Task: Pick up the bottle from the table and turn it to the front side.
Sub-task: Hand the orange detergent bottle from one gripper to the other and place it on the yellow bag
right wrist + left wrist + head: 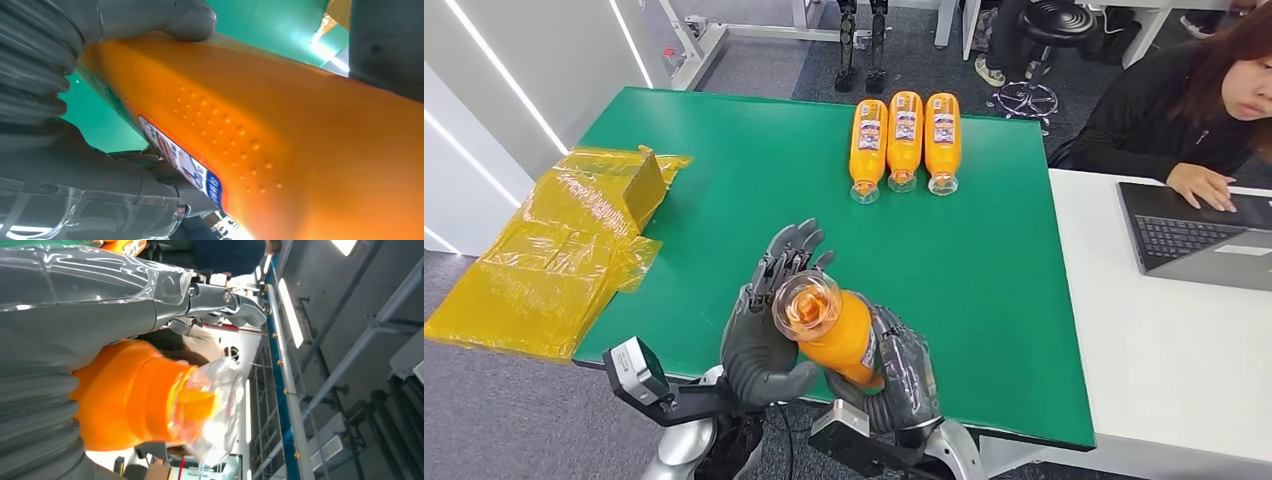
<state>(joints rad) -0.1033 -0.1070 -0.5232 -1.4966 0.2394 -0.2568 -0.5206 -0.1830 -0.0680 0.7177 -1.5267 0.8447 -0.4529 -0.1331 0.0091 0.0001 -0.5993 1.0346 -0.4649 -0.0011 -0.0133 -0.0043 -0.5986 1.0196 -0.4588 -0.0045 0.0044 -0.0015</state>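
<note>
An orange bottle [832, 325] with a clear cap is lifted above the near edge of the green table [724, 200], its cap end tilted up toward my head camera. My left hand [769, 320] is open beside the neck end and my right hand [904, 375] grips the lower body. In the left wrist view the bottle [145, 395] and its clear cap lie against my left hand [55, 345]. In the right wrist view the orange body [280, 135] shows a white and blue label edge, held by my right hand [65, 145].
Three more orange bottles [905, 140] lie side by side at the table's far edge. Yellow plastic wrapping [564, 250] hangs over the left edge. A person [1194, 100] sits at a laptop [1199, 235] on the white table to the right.
</note>
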